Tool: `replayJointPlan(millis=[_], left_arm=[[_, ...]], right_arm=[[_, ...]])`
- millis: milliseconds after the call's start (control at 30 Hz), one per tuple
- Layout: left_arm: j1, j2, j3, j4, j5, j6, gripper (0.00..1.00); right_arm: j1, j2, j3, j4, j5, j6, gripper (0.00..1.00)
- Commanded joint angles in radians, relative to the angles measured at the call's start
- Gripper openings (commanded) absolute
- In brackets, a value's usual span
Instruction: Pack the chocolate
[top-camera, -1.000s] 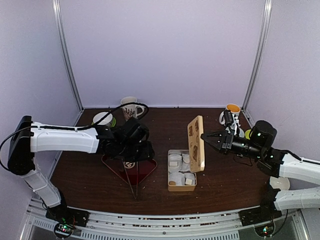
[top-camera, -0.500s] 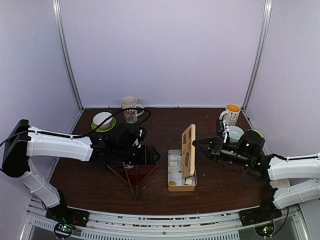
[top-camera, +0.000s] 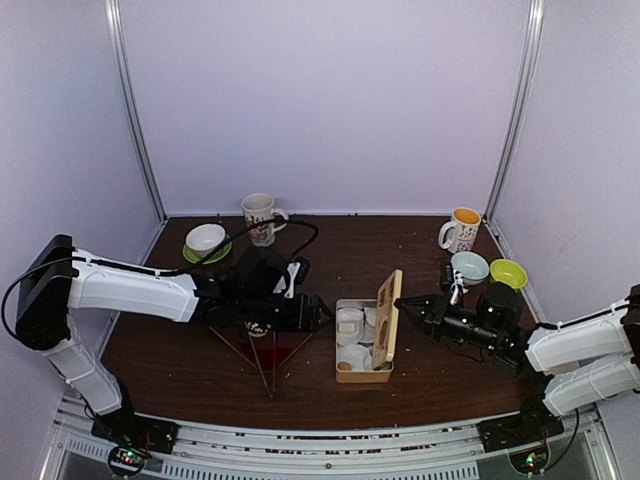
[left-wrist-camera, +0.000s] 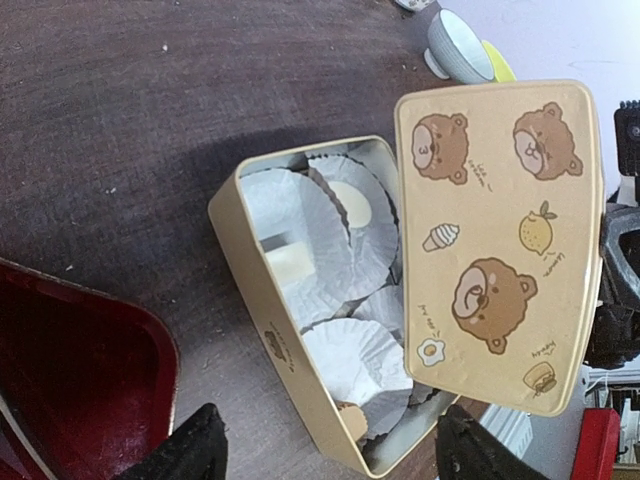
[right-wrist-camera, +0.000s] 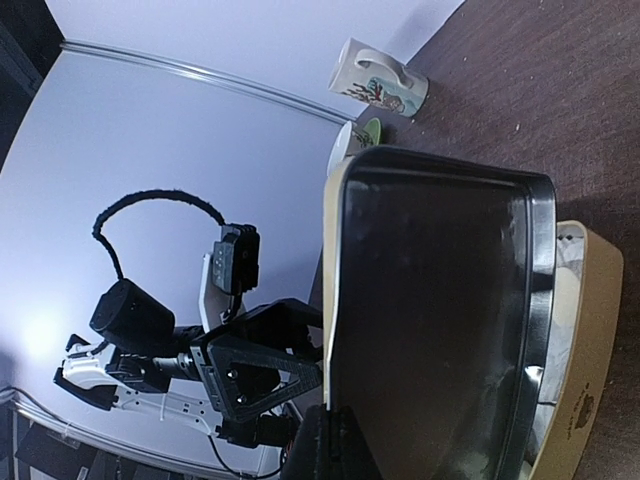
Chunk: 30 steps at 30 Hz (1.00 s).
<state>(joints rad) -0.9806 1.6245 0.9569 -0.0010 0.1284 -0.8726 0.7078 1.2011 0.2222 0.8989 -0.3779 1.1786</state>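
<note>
The tan tin (top-camera: 345, 377) stands open at mid-table, with crumpled white paper liners inside. In the left wrist view the tin (left-wrist-camera: 250, 225) holds a cream-white chocolate (left-wrist-camera: 290, 265), a second pale one (left-wrist-camera: 351, 203) and a light brown one (left-wrist-camera: 352, 421) at its near corner. My right gripper (top-camera: 403, 302) is shut on the edge of the bear-printed lid (top-camera: 387, 318), which leans over the tin's right side. The right wrist view shows the lid's dark inside (right-wrist-camera: 430, 320) and my right gripper (right-wrist-camera: 327, 425) pinching its rim. My left gripper (top-camera: 318, 315) is open and empty just left of the tin, and in its own view (left-wrist-camera: 335, 455) it faces the tin.
A red tray (top-camera: 268, 346) lies left of the tin, under my left arm. A white mug (top-camera: 260, 215) and a white bowl on a green saucer (top-camera: 205, 240) stand at the back left. An orange-lined mug (top-camera: 462, 230), a pale blue bowl (top-camera: 469, 267) and a yellow-green bowl (top-camera: 508, 272) stand at the back right.
My right gripper has come down and in with the lid, which has dropped lower over the tin. My left gripper has moved right, from over the red tray to the tin's left side.
</note>
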Motion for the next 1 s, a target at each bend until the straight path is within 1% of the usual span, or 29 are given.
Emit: replayJointPlan(millis=[0, 67, 167, 367, 467, 567, 800, 967], left_arm=[[0.007, 0.016, 0.051, 0.029, 0.034, 0.047, 0.75], [0.007, 0.023, 0.061, 0.022, 0.037, 0.053, 0.75], [0.007, 0.034, 0.071, 0.019, 0.043, 0.054, 0.75], [0.007, 0.061, 0.089, 0.022, 0.073, 0.061, 0.75], [0.007, 0.095, 0.124, 0.016, 0.112, 0.076, 0.75], [0.007, 0.142, 0.169, -0.005, 0.164, 0.093, 0.75], [0.007, 0.168, 0.212, -0.013, 0.206, 0.111, 0.75], [0.006, 0.209, 0.284, -0.055, 0.238, 0.13, 0.75]], right_arm=[[-0.051, -0.025, -0.034, 0.056, -0.033, -0.002, 0.04], [-0.075, -0.048, -0.052, 0.033, -0.042, -0.012, 0.05], [-0.103, -0.085, -0.059, -0.067, -0.053, -0.054, 0.09], [-0.136, -0.133, -0.077, -0.207, -0.051, -0.118, 0.22], [-0.138, -0.114, -0.07, -0.242, -0.06, -0.141, 0.29], [-0.14, -0.072, -0.058, -0.256, -0.075, -0.156, 0.33], [-0.148, 0.024, -0.043, -0.276, -0.085, -0.188, 0.34], [-0.153, 0.084, -0.022, -0.263, -0.107, -0.204, 0.33]])
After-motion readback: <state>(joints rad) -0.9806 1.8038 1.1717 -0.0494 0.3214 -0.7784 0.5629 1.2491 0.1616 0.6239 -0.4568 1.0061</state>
